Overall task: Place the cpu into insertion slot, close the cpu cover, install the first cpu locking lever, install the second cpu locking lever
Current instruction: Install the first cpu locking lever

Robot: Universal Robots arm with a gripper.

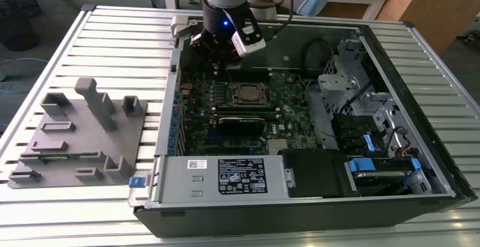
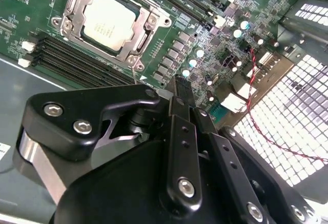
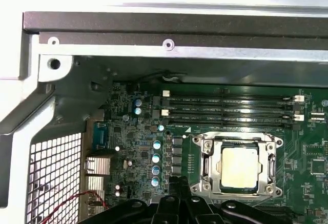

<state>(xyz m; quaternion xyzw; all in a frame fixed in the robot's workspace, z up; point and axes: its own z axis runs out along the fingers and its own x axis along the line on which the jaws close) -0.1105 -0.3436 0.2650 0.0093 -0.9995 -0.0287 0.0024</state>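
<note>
While the cpu (image 2: 109, 21) lies in the insertion slot (image 2: 137, 56), the end effector (image 2: 180, 88) hangs near it, pointing down, pinched together.

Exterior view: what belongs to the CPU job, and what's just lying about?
Job: cpu, cpu cover, insertion slot, tool.
Lying about: memory slots, white-labelled power supply, grey fixture block beside the case.
</note>
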